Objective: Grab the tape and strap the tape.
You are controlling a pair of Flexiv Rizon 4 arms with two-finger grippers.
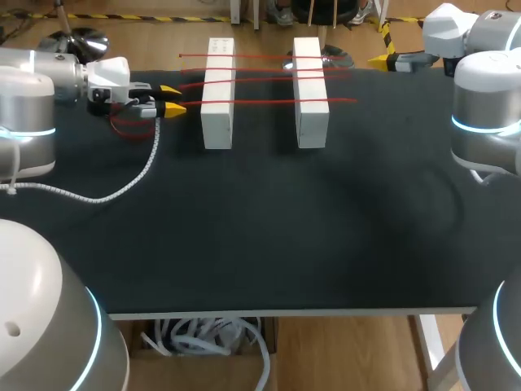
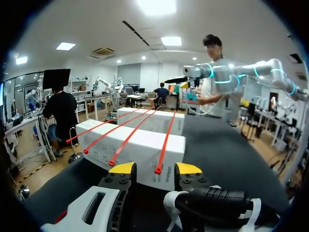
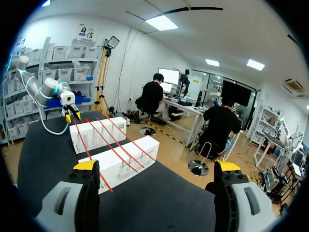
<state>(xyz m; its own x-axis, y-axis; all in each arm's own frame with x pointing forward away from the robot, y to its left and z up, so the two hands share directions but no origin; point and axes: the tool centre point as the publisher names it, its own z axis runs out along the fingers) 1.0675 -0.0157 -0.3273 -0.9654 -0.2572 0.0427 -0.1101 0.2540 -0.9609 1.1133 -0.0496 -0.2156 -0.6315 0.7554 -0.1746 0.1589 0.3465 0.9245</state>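
Note:
Several red tape straps (image 1: 264, 101) lie side by side across two white boxes (image 1: 218, 94) (image 1: 311, 92) at the back of the black table (image 1: 260, 244). My left gripper (image 1: 172, 99) is level with the left end of the nearest strap, to the left of the left box. In the left wrist view that strap's end (image 2: 158, 169) sits between the yellow fingertips (image 2: 122, 167), which stand apart and do not touch it. My right gripper (image 1: 383, 59) hangs wide open past the far right edge, holding nothing (image 3: 157, 166).
A white cable (image 1: 122, 191) trails from my left arm across the table's left side. Red loops (image 1: 126, 126) hang under the left wrist. In the right wrist view both boxes (image 3: 125, 164) lie ahead of the right gripper, with my left gripper (image 3: 72, 113) beyond them.

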